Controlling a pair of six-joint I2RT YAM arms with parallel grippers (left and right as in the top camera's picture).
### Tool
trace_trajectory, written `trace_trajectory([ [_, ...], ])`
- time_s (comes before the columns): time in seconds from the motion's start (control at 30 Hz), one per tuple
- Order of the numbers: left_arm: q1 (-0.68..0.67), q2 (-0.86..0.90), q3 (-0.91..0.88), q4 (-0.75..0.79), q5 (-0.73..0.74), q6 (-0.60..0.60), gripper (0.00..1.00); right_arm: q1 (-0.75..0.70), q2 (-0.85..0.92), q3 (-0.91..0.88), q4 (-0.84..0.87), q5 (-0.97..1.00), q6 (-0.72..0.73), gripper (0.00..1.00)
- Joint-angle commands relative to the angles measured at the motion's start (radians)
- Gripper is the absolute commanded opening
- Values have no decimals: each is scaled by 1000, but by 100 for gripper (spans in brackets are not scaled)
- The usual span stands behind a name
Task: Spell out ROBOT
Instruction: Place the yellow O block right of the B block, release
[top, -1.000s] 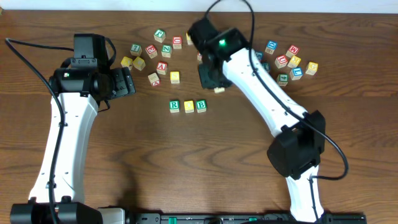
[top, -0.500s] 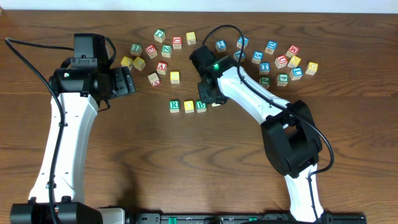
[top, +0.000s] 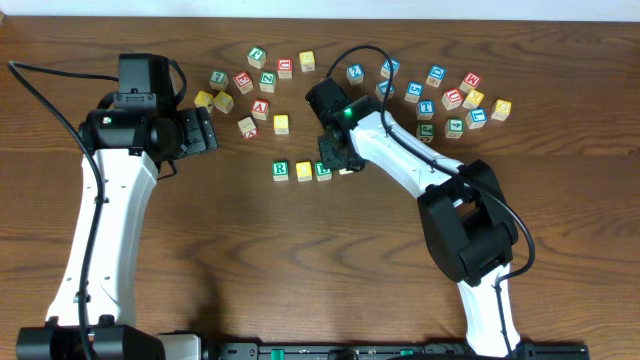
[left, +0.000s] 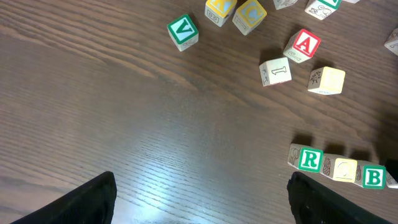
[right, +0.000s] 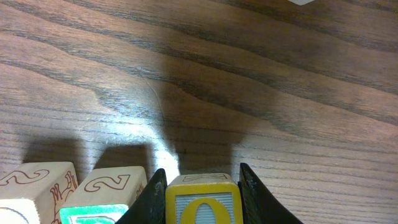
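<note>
- Gripping the second yellow O cube (right: 202, 204) between narrowly set fingers (right: 152, 198), the right hand (top: 340, 160) sits low over the bench (top: 300, 260). Whether the cube already touches the wood cannot be told.
- Just beside the held cube, on its left in the wrist view, stands the B cube (right: 102, 199), with only a thin gap between them.
- Seen from overhead, the row reads R cube (top: 280, 171), first O cube (top: 303, 171), then B, with the right hand at its right end.
- The step in hand looks like placing the fourth letter. The next move calls for setting the cube flat and square with the row, then releasing without nudging B.
- After that only T is missing. A blue-lettered cube that reads as T (top: 427, 107) lies in the scatter at the far right, well apart from this hand.
- The left hand (top: 200, 132) hangs wide open and holds nothing, well to the left of the row. The A cube (left: 305, 43) and V cube (left: 182, 31) lie in its view and are not needed.
</note>
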Motion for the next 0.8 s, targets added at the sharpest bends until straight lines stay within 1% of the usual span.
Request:
trace_trajectory([
  [0.0, 5, 7, 10, 1, -12, -13, 87, 0, 0, -9, -2, -6, 20, 22],
  [0.13, 5, 7, 10, 5, -12, -13, 87, 10, 0, -16, -2, -6, 19, 24],
  [0.33, 5, 6, 10, 5, -12, -13, 87, 26, 0, -26, -5, -6, 20, 31],
  [0.5, 5, 7, 10, 5, -12, -13, 87, 26, 0, -26, -5, -14, 19, 35],
  [0.53, 5, 6, 10, 5, -12, -13, 87, 26, 0, -26, -5, -22, 19, 37],
  [0.57, 5, 6, 10, 5, -12, -13, 87, 26, -1, -26, -5, -31, 19, 42],
  [0.6, 5, 7, 10, 5, -12, -13, 87, 26, -1, -24, -6, -33, 19, 45],
  [0.77, 5, 6, 10, 5, -12, -13, 87, 20, -3, -19, -5, -32, 19, 45],
])
